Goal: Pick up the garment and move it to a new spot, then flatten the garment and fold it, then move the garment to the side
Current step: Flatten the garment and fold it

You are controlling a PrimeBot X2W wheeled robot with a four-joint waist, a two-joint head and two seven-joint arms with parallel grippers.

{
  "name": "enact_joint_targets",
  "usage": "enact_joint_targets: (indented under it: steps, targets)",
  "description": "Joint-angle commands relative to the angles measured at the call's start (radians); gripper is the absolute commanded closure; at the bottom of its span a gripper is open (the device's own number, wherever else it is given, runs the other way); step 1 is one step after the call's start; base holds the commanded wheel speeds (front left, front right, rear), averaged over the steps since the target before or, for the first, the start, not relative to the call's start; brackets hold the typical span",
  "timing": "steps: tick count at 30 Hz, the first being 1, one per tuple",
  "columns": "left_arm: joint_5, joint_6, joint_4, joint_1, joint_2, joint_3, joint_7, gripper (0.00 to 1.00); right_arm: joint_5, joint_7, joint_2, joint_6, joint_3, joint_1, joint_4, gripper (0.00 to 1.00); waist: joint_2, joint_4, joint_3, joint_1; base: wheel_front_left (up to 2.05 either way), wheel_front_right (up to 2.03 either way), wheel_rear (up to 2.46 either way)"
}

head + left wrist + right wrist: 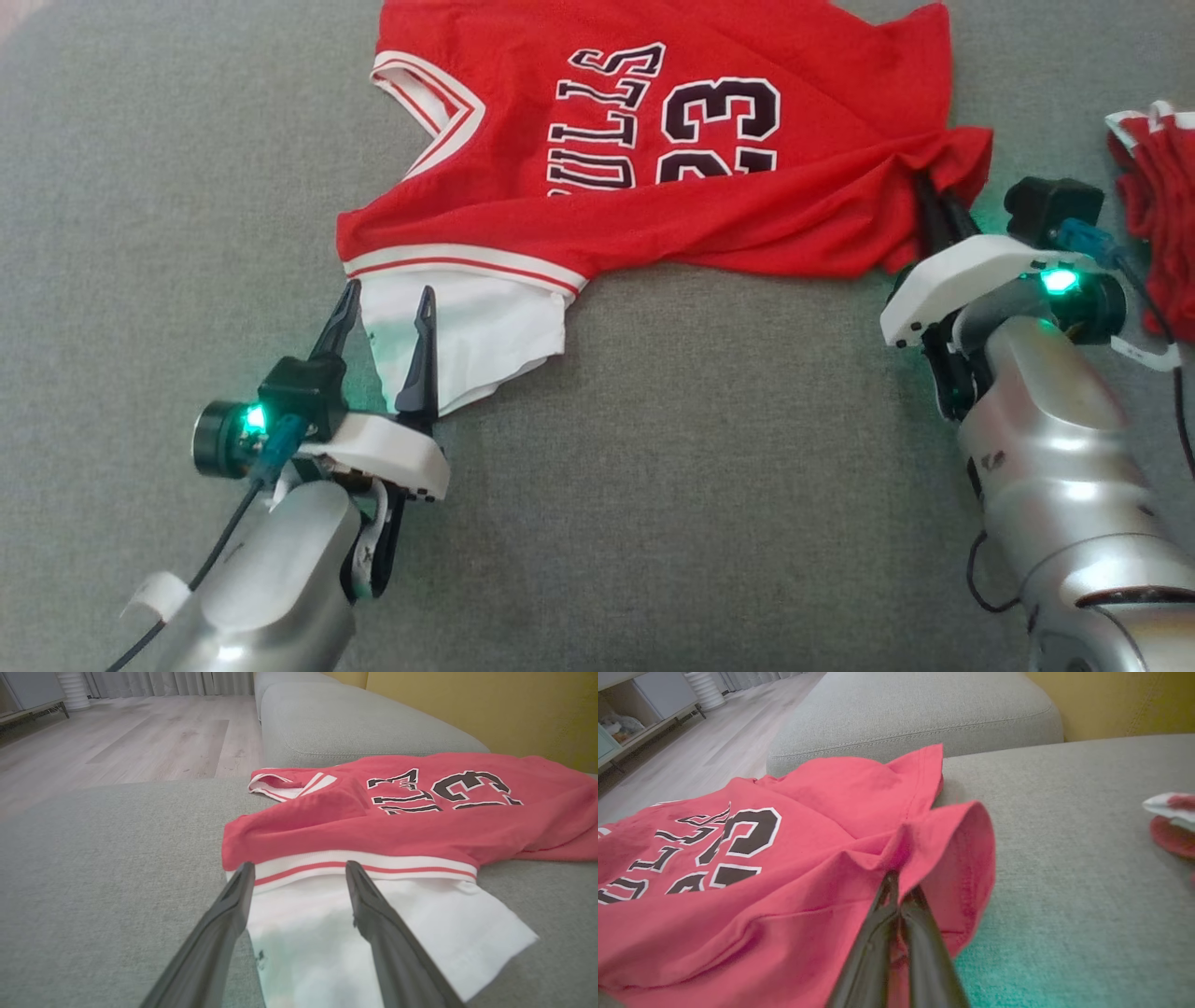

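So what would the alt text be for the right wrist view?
The right claw is pinched shut on a bunched edge of a red jersey lying on a grey sofa. Another red-and-white cloth peeks in at the right edge.

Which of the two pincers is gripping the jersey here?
The right pincer, shut on a bunched edge of the red basketball jersey; the left pincer stands open over its white fabric.

Red jersey [728,224] w/ blk lettering, white trim; grey sofa [653,467]
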Motion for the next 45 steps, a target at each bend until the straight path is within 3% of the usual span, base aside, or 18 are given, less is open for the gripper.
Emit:
enact_joint_targets:
  steps: [1, 11, 17, 22, 32, 38, 45]
  targets:
    - [-0.001, 0.005, -0.016, -0.041, 0.023, 0.03, -0.008, 0.0, -0.028, -0.023, 0.006, -0.002, 0.014, -0.024, -0.021, 1.0, 0.0, -0.004, -0.011, 0.0, 0.0, 0.0, 0.0]
    - [-0.017, 0.009, 0.002, -0.005, 0.023, 0.034, -0.009, 0.0, -0.038, -0.051, 0.006, -0.002, 0.031, 0.063, -0.095, 1.0, 0.0, -0.037, -0.091, 0.0, 0.0, 0.0, 0.0]
    - [-0.029, 0.015, 0.014, 0.043, 0.021, 0.038, -0.011, 0.0, 0.007, -0.018, 0.006, -0.002, 0.066, 0.202, -0.247, 1.0, 0.0, -0.066, -0.165, 0.0, 0.0, 0.0, 0.0]
    - [-0.039, 0.014, 0.025, 0.082, 0.023, 0.038, -0.011, 0.0, 0.054, 0.084, 0.003, -0.002, 0.069, 0.344, -0.438, 1.0, 0.0, -0.074, -0.209, 0.0, 0.0, 0.0, 0.0]
    - [-0.061, 0.01, 0.073, 0.111, 0.046, 0.032, 0.033, 0.0, 0.131, 0.429, 0.004, -0.002, 0.115, 0.641, -0.847, 1.0, 0.0, -0.079, -0.224, 0.0, 0.0, 0.0, 0.0]
    - [-0.075, -0.014, 0.107, 0.097, 0.054, 0.011, 0.112, 0.0, 0.105, 0.496, 0.005, -0.002, 0.099, 0.696, -0.961, 1.0, 0.0, -0.08, -0.204, 0.0, 0.0, 0.0, 0.0]
    - [-0.103, -0.014, 0.15, 0.072, 0.046, 0.01, 0.191, 0.0, 0.084, 0.499, 0.006, -0.002, 0.101, 0.7, -0.998, 1.0, 0.0, -0.088, -0.177, 0.0, 0.0, 0.0, 0.0]
